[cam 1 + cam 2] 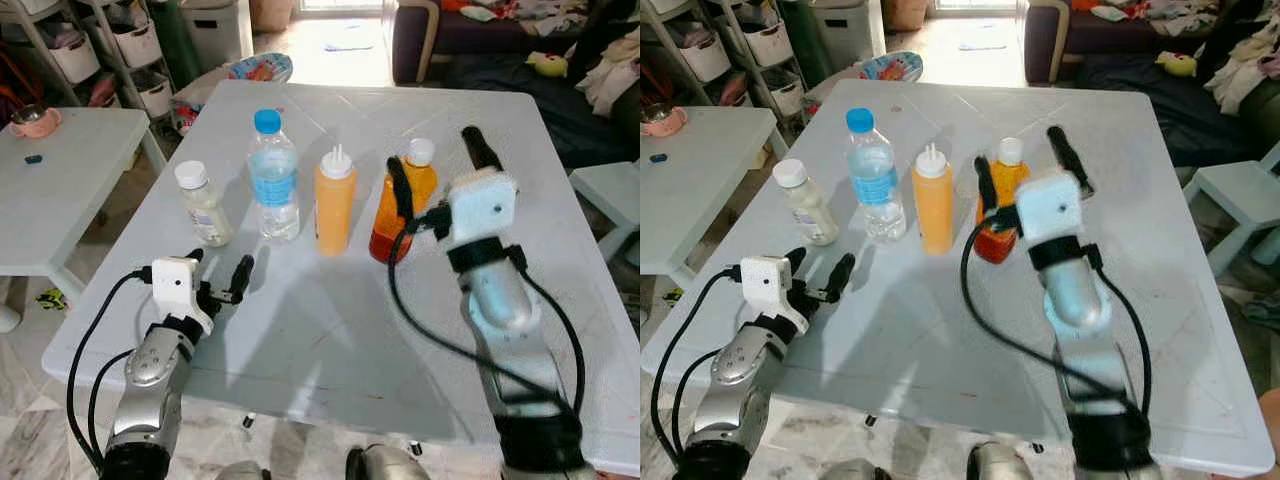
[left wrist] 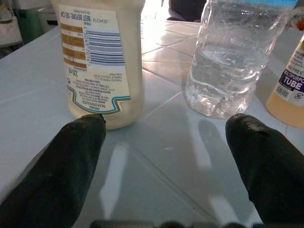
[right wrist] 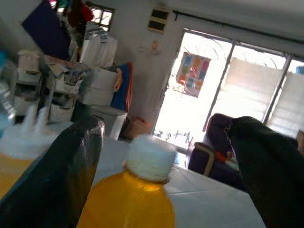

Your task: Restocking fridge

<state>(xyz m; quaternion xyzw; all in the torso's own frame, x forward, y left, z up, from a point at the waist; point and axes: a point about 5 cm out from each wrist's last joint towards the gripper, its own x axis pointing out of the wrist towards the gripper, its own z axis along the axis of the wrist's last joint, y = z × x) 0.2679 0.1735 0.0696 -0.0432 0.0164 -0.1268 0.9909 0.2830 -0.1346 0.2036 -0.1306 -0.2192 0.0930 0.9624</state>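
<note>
orange is the colour to watch: the right gripper [image 1: 437, 177] is raised over the white table [image 1: 330, 330], fingers spread wide, one black finger in front of the orange juice bottle [image 1: 402, 215] and the other off past it at about two o'clock. nothing clamped yet. through the right wrist view the bottle's white cap [image 3: 151, 158] sits square between the two fingers, so this looks like the reach-and-line-up step of the restock, with the grab to come. next move, as i read it: ease down and forward until the fingers straddle the body, then close without knocking its neighbour.

that neighbour is the yellow squeeze bottle [image 1: 334, 200], just beside the juice at nine o'clock. further along the row at nine o'clock stand the water bottle [image 1: 273, 176] and then the small mayonnaise jar [image 1: 203, 203].

down low at seven o'clock, the left gripper [image 1: 221, 272] rests near the tabletop, forearm angled up from the table edge, fingers apart and empty. its tips point at the gap between the mayonnaise and the water, close to the jar.
</note>
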